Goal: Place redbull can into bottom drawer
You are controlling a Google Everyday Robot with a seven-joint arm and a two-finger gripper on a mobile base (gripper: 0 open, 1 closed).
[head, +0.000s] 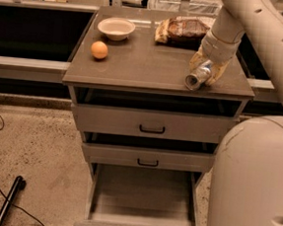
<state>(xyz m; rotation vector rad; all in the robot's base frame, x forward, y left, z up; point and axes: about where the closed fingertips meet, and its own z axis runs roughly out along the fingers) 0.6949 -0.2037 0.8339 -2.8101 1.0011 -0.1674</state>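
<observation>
Camera view: my gripper (206, 70) partly hides redbull can (194, 80), protruding at 7 o'clock; grip state indeterminate.

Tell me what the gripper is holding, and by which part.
The gripper is down over the can, at its far half, on the cabinet top. A firm hold cannot be told.

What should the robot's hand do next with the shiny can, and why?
Probably grip the can and lift it a little off the cabinet top. The gripper is right at the can, which lies on its side near the front edge, and the bottom drawer below already stands open.
</observation>
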